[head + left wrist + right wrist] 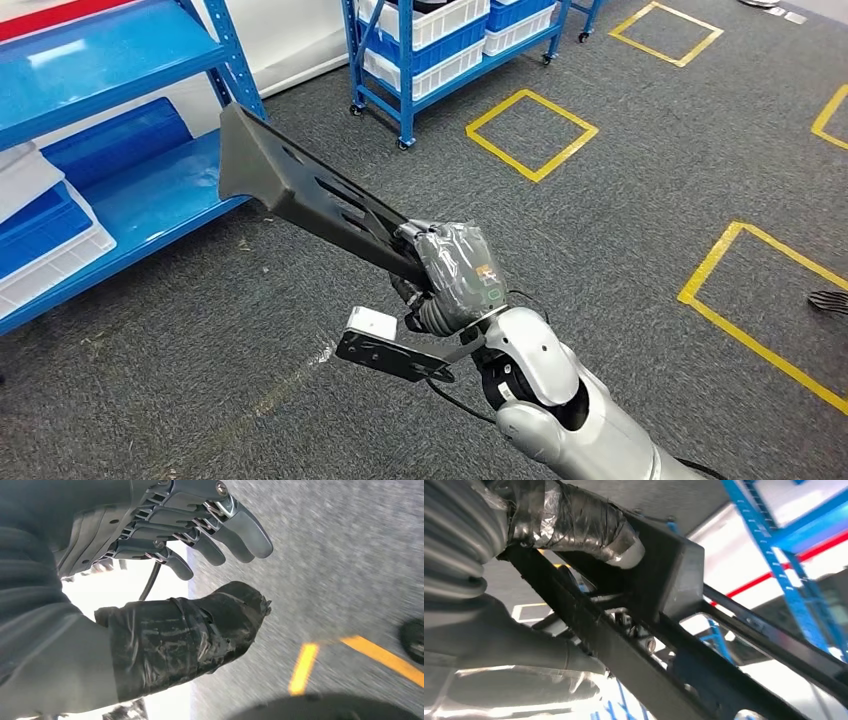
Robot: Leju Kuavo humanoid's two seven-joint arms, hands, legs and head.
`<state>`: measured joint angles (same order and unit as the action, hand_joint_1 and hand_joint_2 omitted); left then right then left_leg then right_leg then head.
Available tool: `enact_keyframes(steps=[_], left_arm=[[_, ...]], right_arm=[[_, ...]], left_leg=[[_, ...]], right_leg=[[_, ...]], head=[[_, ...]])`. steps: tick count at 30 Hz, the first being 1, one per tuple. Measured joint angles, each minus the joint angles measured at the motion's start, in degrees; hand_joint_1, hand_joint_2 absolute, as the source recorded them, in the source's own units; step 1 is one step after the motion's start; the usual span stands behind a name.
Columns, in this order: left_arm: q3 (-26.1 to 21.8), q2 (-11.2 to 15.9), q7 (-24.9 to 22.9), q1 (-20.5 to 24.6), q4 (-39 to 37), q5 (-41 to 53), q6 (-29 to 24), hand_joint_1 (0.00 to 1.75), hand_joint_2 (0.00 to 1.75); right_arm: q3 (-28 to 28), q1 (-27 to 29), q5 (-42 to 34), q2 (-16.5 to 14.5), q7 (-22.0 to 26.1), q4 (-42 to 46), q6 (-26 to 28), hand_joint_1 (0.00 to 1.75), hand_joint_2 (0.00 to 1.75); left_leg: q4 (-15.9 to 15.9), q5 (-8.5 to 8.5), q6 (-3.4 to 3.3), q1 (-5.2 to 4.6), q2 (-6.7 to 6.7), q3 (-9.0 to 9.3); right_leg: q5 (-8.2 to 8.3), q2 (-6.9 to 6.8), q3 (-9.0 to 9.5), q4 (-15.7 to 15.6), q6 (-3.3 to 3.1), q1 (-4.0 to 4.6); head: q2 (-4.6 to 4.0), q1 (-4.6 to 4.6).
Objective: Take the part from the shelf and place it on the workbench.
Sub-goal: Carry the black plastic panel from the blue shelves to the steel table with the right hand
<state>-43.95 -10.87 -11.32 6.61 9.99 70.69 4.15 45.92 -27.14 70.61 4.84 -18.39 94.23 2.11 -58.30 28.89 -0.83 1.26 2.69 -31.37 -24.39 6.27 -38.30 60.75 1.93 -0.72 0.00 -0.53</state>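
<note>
A long black slotted part (300, 190) is held up in the air over the grey carpet, its wide end pointing toward the blue shelf (130, 160) at the left. My right hand (450, 275) grips its near end. In the right wrist view the taped thumb (574, 522) presses on the black part (674, 585), whose bars run past blue shelf posts. My left hand (200, 525) hangs over the carpet with its fingers apart and nothing in it.
A second blue rack (450, 50) on wheels holds white bins at the back. Yellow tape squares (532, 133) mark the carpet. White and blue trays (45, 235) lie on the near shelf's lower level. A dark object (828, 300) shows at the right edge.
</note>
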Motion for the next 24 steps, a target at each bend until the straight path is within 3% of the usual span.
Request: enact_keyframes(steps=[3, 4, 5, 6, 7, 9, 11, 13, 15, 17, 19, 20, 21, 22, 24], left_arm=[[0.0, 0.0, 0.0, -0.1, 0.0, 0.1, 0.0, 0.00, 1.75], [0.0, 0.0, 0.0, -0.1, 0.0, 0.1, 0.0, 0.00, 1.75], [0.0, 0.0, 0.0, -0.1, 0.0, 0.1, 0.0, 0.00, 1.75], [0.0, 0.0, 0.0, -0.1, 0.0, 0.1, 0.0, 0.00, 1.75], [0.0, 0.0, 0.0, -0.1, 0.0, 0.1, 0.0, 0.00, 1.75], [0.0, 0.0, 0.0, 0.0, 0.0, 0.0, 0.0, 0.00, 1.75], [0.0, 0.0, 0.0, 0.0, 0.0, 0.0, 0.1, 0.00, 1.75], [0.0, 0.0, 0.0, 0.1, 0.0, -0.1, 0.1, 0.00, 1.75], [0.0, -0.1, 0.0, 0.2, 0.0, -0.1, 0.2, 0.00, 1.75], [0.0, -0.1, 0.0, 0.1, 0.0, -0.1, 0.2, 0.00, 1.75], [0.0, -0.1, 0.0, -0.1, 0.0, -0.1, 0.2, 0.00, 1.75], [0.0, -0.1, 0.0, -0.2, 0.0, -0.1, 0.2, 0.00, 1.75], [0.0, -0.1, 0.0, -0.3, 0.0, -0.1, 0.2, 0.00, 1.75], [0.0, -0.1, 0.0, -0.3, 0.0, -0.1, 0.2, 0.00, 1.75], [0.0, -0.1, 0.0, -0.3, 0.0, -0.1, 0.2, 0.00, 1.75]], right_arm=[[0.0, 0.1, 0.0, 0.0, 0.0, -0.2, 0.0, 1.75, 1.75], [0.0, 0.1, 0.0, 0.0, 0.0, -0.3, 0.0, 1.75, 1.75], [0.0, 0.2, 0.0, 0.0, 0.0, -0.5, 0.0, 1.75, 1.75], [0.0, 0.2, 0.0, 0.1, 0.0, -0.6, 0.0, 1.75, 1.75], [0.0, 0.2, 0.0, 0.1, 0.0, -0.6, 0.0, 1.75, 1.75], [0.0, 0.2, 0.0, 0.0, -0.1, -0.7, 0.0, 1.75, 1.75], [0.0, 0.2, 0.0, 0.0, -0.1, -0.7, 0.0, 1.75, 1.75], [0.0, 0.3, 0.1, 0.0, -0.2, -0.7, 0.0, 1.75, 1.75], [0.0, 0.3, 0.2, 0.1, -0.2, -0.7, 0.0, 1.75, 1.75], [0.0, 0.4, 0.4, 0.0, -0.3, -0.7, 0.1, 1.75, 1.75], [0.0, 0.7, 0.5, 0.0, -0.3, -0.7, 0.1, 1.75, 1.75], [0.0, 0.8, 0.5, 0.0, -0.3, -0.7, 0.1, 1.75, 1.75], [0.0, 0.9, 0.5, 0.0, -0.3, -0.7, 0.0, 1.75, 1.75], [0.0, 0.9, 0.5, 0.0, -0.3, -0.7, 0.0, 1.75, 1.75], [0.0, 0.8, 0.5, 0.0, -0.3, -0.7, 0.0, 1.75, 1.75]], left_leg=[[0.4, -0.42, -0.40, -0.16, -2.44, -0.03], [0.3, -0.40, -0.41, -0.25, -3.29, -0.13], [0.3, -0.37, -0.40, -0.31, -4.13, -0.19], [0.2, -0.32, -0.36, -0.34, -4.92, -0.21], [0.1, -0.24, -0.27, -0.35, -5.62, -0.18], [0.1, -0.05, 0.05, -0.53, -6.82, -0.12], [0.1, 0.01, 0.53, -0.77, -7.85, -0.09], [0.2, 0.11, 1.07, -0.85, -8.68, 0.00], [-1.3, 1.54, 1.48, -0.71, -7.20, -0.47], [-7.1, 4.94, 1.63, -0.56, -4.41, -3.01], [-14.3, 7.58, 1.69, -0.56, -3.30, -6.44], [-15.8, 7.48, 1.70, -0.56, -3.15, -7.29], [-15.0, 6.24, 1.68, -0.55, -3.08, -7.05], [-12.2, 4.21, 1.62, -0.53, -2.85, -5.85], [-4.8, 0.98, 1.42, -0.35, -0.65, -2.59]], right_leg=[[-4.96, -4.88, -3.68, 8.8, 0.47, 0.11], [-6.05, -5.56, -4.75, 11.7, 0.58, 0.05], [-6.11, -5.93, -4.95, 12.7, 0.61, 0.02], [-5.17, -6.19, -4.06, 11.6, 0.56, 0.02], [-3.61, -6.67, -2.18, 8.5, 0.41, 0.08], [-1.64, -8.89, 1.82, 1.5, -0.21, 0.69], [-1.44, -10.01, 3.31, -1.5, -0.97, 1.36], [-1.11, -8.83, 3.20, -1.9, -1.66, 1.39], [-0.68, -7.77, 3.32, -2.4, -2.41, 1.09], [-0.43, -6.72, 3.39, -2.7, -2.99, 0.89], [-0.39, -5.42, 3.32, -2.6, -3.18, 0.94], [-0.39, -4.68, 3.30, -2.5, -3.19, 0.96], [-0.39, -3.89, 3.28, -2.4, -3.18, 0.95], [-0.42, -3.09, 3.26, -2.1, -3.15, 0.91], [-0.52, -1.61, 2.96, -1.5, -2.88, 0.85]], head=[[0.00, -0.40], [0.00, -0.40], [0.00, -0.40], [0.00, -0.40], [0.00, -0.41], [0.00, -0.40], [0.00, -0.36], [0.00, -0.33], [0.00, -0.26], [0.00, -0.12], [0.00, -0.04], [0.00, -0.05], [0.00, -0.05], [0.00, -0.04], [0.00, -0.06]])
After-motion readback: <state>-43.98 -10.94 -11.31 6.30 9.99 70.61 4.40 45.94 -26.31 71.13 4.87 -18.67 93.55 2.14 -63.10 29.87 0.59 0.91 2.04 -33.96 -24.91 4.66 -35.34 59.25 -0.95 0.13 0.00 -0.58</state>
